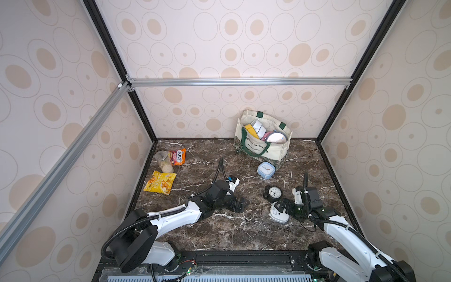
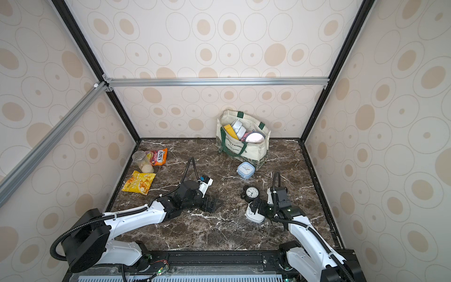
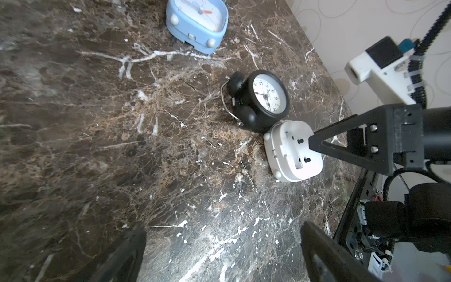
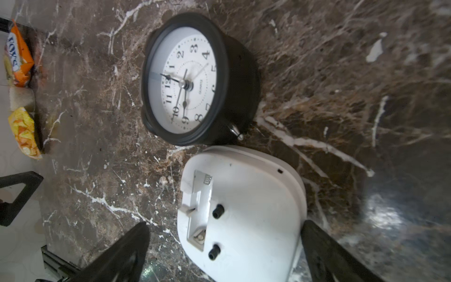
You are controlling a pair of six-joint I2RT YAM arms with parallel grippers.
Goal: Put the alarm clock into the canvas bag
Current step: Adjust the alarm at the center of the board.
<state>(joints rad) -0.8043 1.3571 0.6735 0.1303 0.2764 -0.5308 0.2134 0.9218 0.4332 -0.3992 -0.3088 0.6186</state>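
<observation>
The cream canvas bag (image 1: 262,144) with green handles stands open at the back right, with several things inside it. Three alarm clocks are on the marble table (image 1: 244,234). A blue square clock (image 1: 266,169) stands just in front of the bag. A black twin-bell clock (image 1: 273,193) lies nearer me. A white clock (image 1: 278,214) lies face down against the black one. My right gripper (image 4: 225,225) is open and straddles the white clock (image 4: 244,195); one finger is close to its edge and the other stands apart. My left gripper (image 3: 223,228) is open over bare marble, left of the clocks.
At the left stand a clear jar (image 1: 164,161), an orange sweets bag (image 1: 177,157) and a yellow crisps bag (image 1: 159,182). Patterned walls with black frame posts enclose the table on three sides. The black clock (image 4: 192,80) is just beyond my right fingertips.
</observation>
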